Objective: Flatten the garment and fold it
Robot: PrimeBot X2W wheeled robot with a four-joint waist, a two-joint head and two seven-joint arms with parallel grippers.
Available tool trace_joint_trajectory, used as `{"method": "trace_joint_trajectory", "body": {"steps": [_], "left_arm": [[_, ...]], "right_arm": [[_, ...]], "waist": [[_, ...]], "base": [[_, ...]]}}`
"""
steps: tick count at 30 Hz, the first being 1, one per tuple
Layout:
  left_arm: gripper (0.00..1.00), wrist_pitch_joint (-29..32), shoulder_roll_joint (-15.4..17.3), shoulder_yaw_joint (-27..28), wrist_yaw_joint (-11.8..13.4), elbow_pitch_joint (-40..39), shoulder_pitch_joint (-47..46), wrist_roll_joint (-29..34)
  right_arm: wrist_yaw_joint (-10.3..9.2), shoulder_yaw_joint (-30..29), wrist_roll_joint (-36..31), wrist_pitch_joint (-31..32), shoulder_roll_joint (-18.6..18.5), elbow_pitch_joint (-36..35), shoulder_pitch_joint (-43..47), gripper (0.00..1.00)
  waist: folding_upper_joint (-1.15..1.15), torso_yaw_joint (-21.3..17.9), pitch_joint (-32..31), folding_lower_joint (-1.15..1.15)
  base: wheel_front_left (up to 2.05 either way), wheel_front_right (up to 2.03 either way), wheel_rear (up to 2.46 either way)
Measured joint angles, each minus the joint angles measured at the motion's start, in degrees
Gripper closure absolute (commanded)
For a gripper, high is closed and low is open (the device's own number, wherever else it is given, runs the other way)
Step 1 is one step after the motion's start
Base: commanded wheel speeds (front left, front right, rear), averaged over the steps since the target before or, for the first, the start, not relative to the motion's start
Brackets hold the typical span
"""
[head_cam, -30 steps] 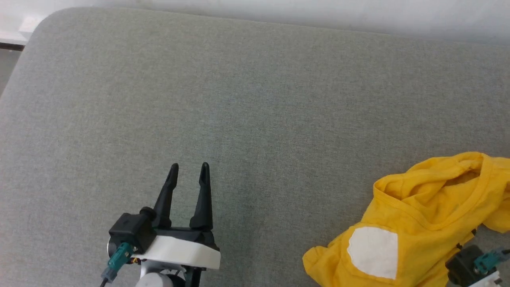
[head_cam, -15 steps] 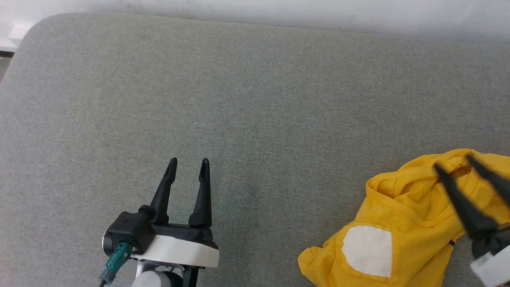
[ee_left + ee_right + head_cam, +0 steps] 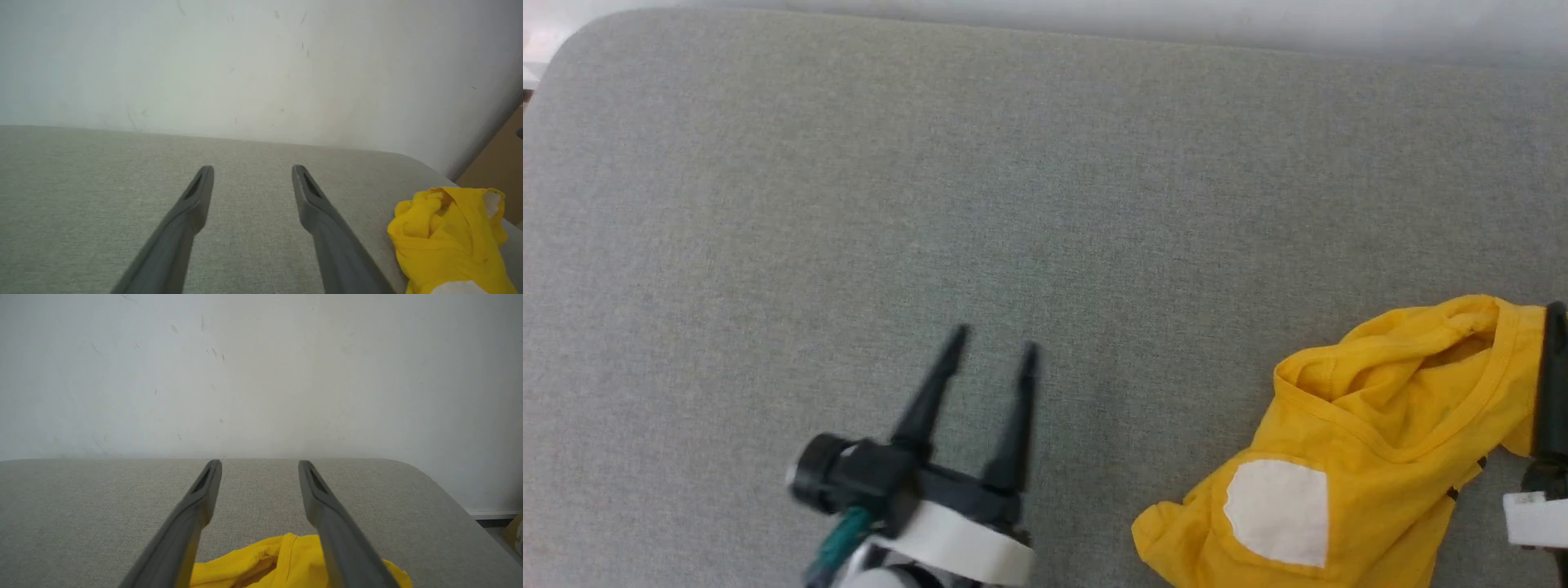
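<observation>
ideally the crumpled bright yellow cotton t-shirt (image 3: 1372, 457) should be pinched at its collar rim; the right gripper (image 3: 259, 463) above it and the left gripper (image 3: 995, 341) well apart are spread wide, empty.

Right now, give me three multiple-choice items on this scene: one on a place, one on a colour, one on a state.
1. Where on the cushion does the shirt lie, in the head view?
A. lower right
B. upper left
C. centre

2. What colour is the patch on the shirt?
A. red
B. white
C. blue

3. How is the left end effector?
A. shut on the shirt
B. open, empty
C. shut, empty

Key:
1 A, the shirt is bunched at the lower right.
2 B, the patch is plain white against the yellow.
3 B, its fingers stand apart over bare cushion.
</observation>
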Motion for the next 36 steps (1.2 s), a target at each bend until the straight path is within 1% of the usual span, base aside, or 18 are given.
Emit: {"method": "trace_joint_trajectory", "body": {"steps": [3,6,9,11,14,17,20,26,27,28,32,36], "left_arm": [[0.0,6.91,1.15,-6.1,-3.35,-0.77,-2.36,1.53],[0.0,15.96,3.26,-13.72,-5.37,-1.81,-5.8,3.05],[0.0,24.98,5.71,-21.04,-5.87,-2.32,-8.78,2.46],[0.0,29.95,7.23,-25.07,-5.9,-2.43,-10.37,0.1],[0.0,35.27,9.36,-29.78,-5.91,-2.5,-12.24,-4.31],[0.0,37.96,10.66,-32.04,-5.92,-2.43,-13.43,-7.32],[0.0,39.53,11.47,-33.06,-5.92,-1.59,-13.99,-8.82],[0.0,39.35,11.78,-34.08,-5.92,2.99,-15.52,-8.49],[0.26,38.98,11.73,-34.19,-5.92,4.01,-15.92,-8.2],[1.0,38.38,11.76,-34.33,-5.92,4.94,-16.48,-7.61],[1.0,34.62,11.31,-33.46,-5.89,6.9,-17.75,-7.38],[1.0,31.52,10.77,-30.78,-5.56,6.23,-18.42,-9.06]], "right_arm": [[0.0,-2.37,0.16,-0.66,0.04,0.77,-1.4,0.0],[0.0,-4.75,0.3,-0.7,0.04,0.78,-3.05,0.0],[0.0,-6.24,0.32,-0.68,0.04,0.79,-4.44,0.0],[0.0,-6.71,0.34,-0.67,0.04,0.87,-5.0,0.0],[0.0,-7.02,0.79,-0.59,0.03,1.12,-5.66,0.0],[0.0,-6.97,1.46,-0.51,0.04,1.98,-5.67,0.0],[0.0,-6.75,1.89,-0.54,0.04,2.79,-5.67,0.0],[0.0,-6.23,2.3,-0.75,0.05,3.87,-6.06,0.0],[0.0,-6.2,2.3,-0.92,0.05,4.01,-6.27,0.0],[0.0,-6.14,2.3,-0.97,0.05,4.08,-6.52,0.0],[0.0,-6.02,2.3,-0.99,0.05,4.12,-6.62,0.0],[0.0,-6.17,2.29,-0.97,0.05,4.11,-6.62,0.0]], "waist": [[0.0,0.3,0.41,0.0],[0.0,0.69,0.96,0.0],[0.0,0.94,1.69,0.0],[0.0,1.07,2.21,0.0],[0.0,1.15,3.06,0.0],[0.0,1.09,3.78,0.0],[0.0,0.93,4.28,0.0],[0.0,0.41,4.67,0.0],[0.0,0.39,4.69,0.0],[0.0,0.36,4.7,0.0],[0.0,0.28,4.63,0.0],[0.0,0.45,4.41,0.0]], "base": [[0.0,0.0,0.0],[0.0,0.0,0.0],[0.0,0.0,0.0],[0.0,0.0,0.0],[0.0,0.0,0.0],[0.0,0.0,0.0],[0.0,0.0,0.0],[0.0,0.0,0.0],[0.0,0.0,0.0],[0.0,0.0,0.0],[0.0,0.0,0.0],[0.0,0.0,0.0]]}}
